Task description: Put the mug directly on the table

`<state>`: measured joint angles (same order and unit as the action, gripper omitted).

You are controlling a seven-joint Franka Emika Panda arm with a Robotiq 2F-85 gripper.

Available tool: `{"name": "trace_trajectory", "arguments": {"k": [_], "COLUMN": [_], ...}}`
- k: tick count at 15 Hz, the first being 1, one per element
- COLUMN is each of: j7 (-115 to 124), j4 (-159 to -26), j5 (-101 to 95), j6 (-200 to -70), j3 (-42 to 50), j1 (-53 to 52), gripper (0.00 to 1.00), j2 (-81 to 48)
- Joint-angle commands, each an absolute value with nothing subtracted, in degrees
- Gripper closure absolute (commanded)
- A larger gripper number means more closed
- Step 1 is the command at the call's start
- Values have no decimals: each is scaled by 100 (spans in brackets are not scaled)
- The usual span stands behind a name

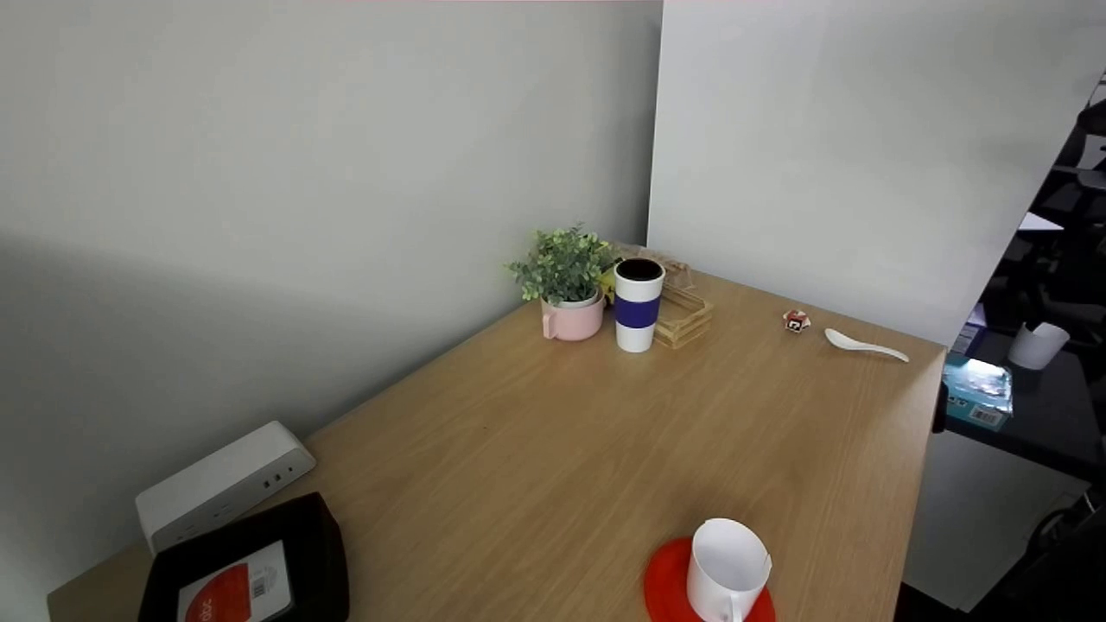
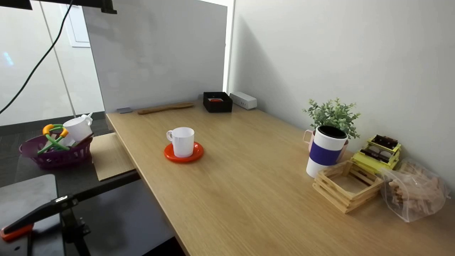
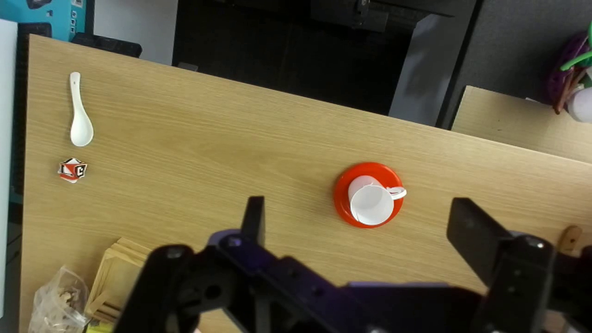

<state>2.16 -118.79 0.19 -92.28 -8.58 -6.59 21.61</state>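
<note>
The white cylindrical mug stands on the red round coaster, beyond the gap between wide-apart black fingers, toward the free long edge of the light-brown wooden tabletop.

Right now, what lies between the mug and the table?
The red saucer: the mug stands on it, and it rests on the table. Both exterior views show this.
</note>
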Motion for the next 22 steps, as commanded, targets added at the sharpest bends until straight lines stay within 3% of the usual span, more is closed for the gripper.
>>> {"name": "trace_trajectory", "arguments": {"k": [1, 14, 22], "j7": [225, 550, -1318], "j4": [-11865, -11955, -11698], "j5": [12, -293, 165], "j6": [-9216, -9622, -9876], "j3": [-842, -932, -531], "j1": [-680, -617, -834], "gripper": [0, 0, 0], "j2": [2153, 2245, 1769]}}
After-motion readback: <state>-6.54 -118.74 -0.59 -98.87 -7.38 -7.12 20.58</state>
